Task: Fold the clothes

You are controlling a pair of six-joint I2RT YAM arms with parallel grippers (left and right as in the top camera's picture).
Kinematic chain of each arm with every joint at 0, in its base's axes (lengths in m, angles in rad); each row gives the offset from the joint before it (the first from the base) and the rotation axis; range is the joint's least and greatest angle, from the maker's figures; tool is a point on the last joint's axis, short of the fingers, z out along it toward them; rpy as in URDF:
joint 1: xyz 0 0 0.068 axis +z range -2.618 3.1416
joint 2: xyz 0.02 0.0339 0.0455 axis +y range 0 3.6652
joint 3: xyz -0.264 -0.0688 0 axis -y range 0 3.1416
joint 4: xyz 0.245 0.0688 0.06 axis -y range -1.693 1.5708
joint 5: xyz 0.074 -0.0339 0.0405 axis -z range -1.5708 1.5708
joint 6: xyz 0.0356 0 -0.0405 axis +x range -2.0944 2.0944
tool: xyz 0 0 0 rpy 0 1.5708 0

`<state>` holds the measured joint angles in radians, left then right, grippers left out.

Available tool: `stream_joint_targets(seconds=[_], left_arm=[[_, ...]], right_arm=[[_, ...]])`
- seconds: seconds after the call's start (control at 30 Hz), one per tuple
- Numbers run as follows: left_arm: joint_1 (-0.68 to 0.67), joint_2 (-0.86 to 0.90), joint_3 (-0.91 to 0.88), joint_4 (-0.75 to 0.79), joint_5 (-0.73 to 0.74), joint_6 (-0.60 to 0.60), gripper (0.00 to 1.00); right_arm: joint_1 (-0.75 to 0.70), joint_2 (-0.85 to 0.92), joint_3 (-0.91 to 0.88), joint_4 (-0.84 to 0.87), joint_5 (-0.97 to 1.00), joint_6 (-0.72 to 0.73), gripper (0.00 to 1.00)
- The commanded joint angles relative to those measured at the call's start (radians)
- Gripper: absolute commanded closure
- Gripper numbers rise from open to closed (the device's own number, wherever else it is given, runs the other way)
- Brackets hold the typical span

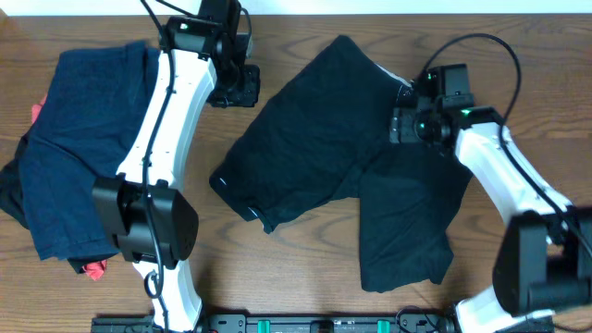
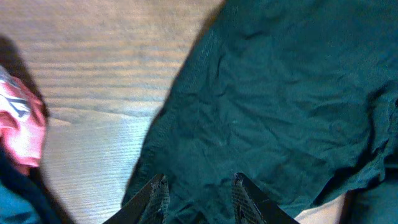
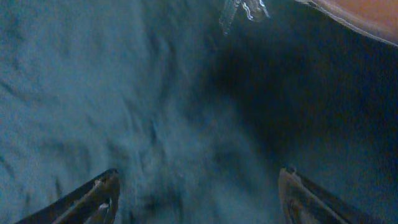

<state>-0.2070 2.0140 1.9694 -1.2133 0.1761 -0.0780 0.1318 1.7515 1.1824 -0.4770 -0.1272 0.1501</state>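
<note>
Black shorts (image 1: 324, 139) spread flat beneath right gripper (image 3: 199, 173), fingers wide apart, released. Left gripper (image 2: 199, 179) fingers partly closed over shorts' edge; not grasping.

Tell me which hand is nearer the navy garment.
Left. The left hand is at the shorts' edge facing the navy garment; the right hand is over the shorts' far side.

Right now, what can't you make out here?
- Red garment: overhead, mostly buried under navy garment.
- Left gripper: left wrist, bottom edge cuts fingers.
- White mark: right wrist, blurred, cut by top edge.
</note>
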Motion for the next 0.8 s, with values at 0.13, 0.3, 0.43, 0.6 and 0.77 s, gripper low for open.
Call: stream_joint_targets(seconds=[0.13,0.3,0.43,0.6,0.77], left_arm=[[-0.002,0.023,-0.082,0.022,0.026,0.002,0.64],[-0.002,0.023,-0.121,0.056,0.026,0.002,0.65],[-0.002,0.023,-0.121,0.068,0.026,0.002,0.64],[-0.002,0.023,-0.121,0.077,0.026,0.002,0.64],[-0.002,0.023,-0.121,0.078,0.026,0.002,0.64]], right_arm=[[0.003,0.157,0.002,0.203,-0.091,-0.195,0.15],[0.01,0.257,0.002,0.288,-0.09,-0.259,0.14],[0.013,0.307,0.002,0.348,-0.088,-0.31,0.14],[0.013,0.37,0.002,0.425,-0.019,-0.336,0.17],[0.006,0.438,0.002,0.499,0.117,-0.334,0.21]])
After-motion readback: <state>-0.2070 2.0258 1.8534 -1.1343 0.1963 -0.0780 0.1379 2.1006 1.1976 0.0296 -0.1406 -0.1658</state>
